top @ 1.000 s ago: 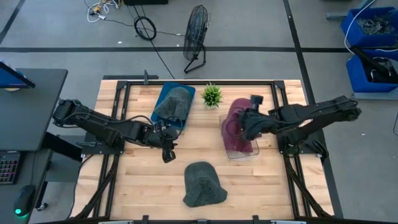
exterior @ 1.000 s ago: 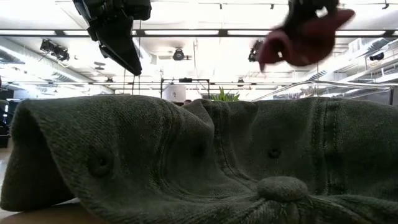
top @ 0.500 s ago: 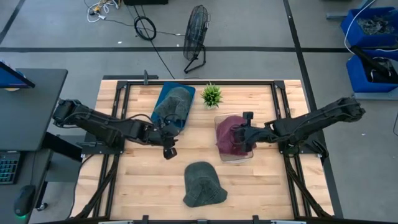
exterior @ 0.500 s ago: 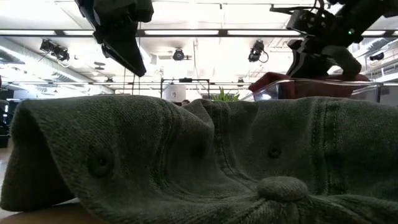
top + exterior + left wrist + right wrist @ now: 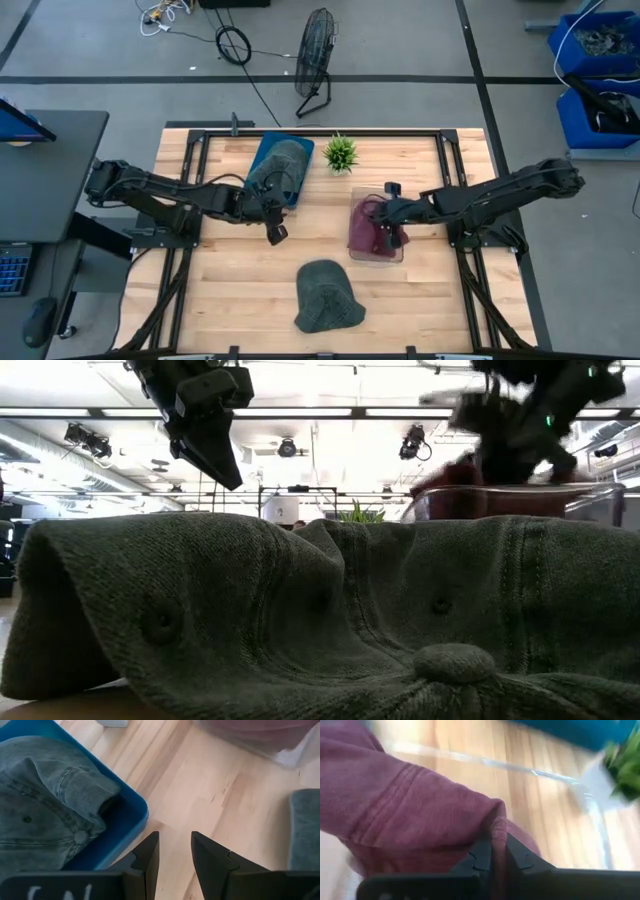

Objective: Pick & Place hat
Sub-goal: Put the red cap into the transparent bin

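Observation:
A maroon hat [image 5: 368, 226] lies in a clear tray [image 5: 392, 257] right of the table's middle, and my right gripper [image 5: 385, 222] is shut on it. A grey-green hat [image 5: 326, 297] rests flat on the wood near the front edge and fills the low view [image 5: 320, 620]. A denim hat [image 5: 279, 165] sits in a blue tray [image 5: 262, 152] at the far left. My left gripper [image 5: 273, 233] hangs open over bare wood just near of the blue tray, holding nothing. My right gripper pinches a raised fold of the maroon hat [image 5: 496, 827] between its two fingers. The fingers come slanting down from the table's right side. The hat's body [image 5: 405, 815] spreads out ahead of them inside the clear tray.
A small green plant [image 5: 341, 152] stands at the far edge between the two trays. Bare wood lies between the trays and around the grey-green hat. The clear tray's rim [image 5: 500, 495] rises behind that hat in the low view.
My right gripper has come down with the maroon hat, tipping as it sank. The hat hung high over the clear tray and now lies inside it. My left gripper has swung a little toward the far edge, still open.

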You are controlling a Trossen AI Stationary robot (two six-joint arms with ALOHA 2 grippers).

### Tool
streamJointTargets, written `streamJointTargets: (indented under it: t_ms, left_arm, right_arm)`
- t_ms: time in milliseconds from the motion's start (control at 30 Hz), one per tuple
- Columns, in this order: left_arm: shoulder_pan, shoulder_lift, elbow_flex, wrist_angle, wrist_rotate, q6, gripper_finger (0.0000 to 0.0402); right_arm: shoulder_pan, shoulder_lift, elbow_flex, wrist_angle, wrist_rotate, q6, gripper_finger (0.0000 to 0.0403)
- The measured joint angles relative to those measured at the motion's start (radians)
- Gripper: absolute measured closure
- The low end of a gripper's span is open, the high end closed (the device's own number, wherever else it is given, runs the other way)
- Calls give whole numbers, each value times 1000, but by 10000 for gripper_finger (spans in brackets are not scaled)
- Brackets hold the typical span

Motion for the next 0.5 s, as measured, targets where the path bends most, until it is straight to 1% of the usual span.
streamJointTargets:
  t_ms: [100, 233, 367, 500]
  left_arm:
    - [1, 0, 0, 0, 0, 21, 286]
    - [0, 0, 0, 0, 1, 36, 286]
    - [0, 0, 0, 0, 0, 35, 286]
    - [0, 0, 0, -1, 1, 41, 286]
  right_arm:
    - [-13, 29, -37, 50, 29, -4, 385]
    - [-44, 67, -44, 98, 44, -18, 385]
    - [-70, 102, -44, 158, 46, 54, 385]
    - [-72, 112, -44, 165, 47, 101, 378]
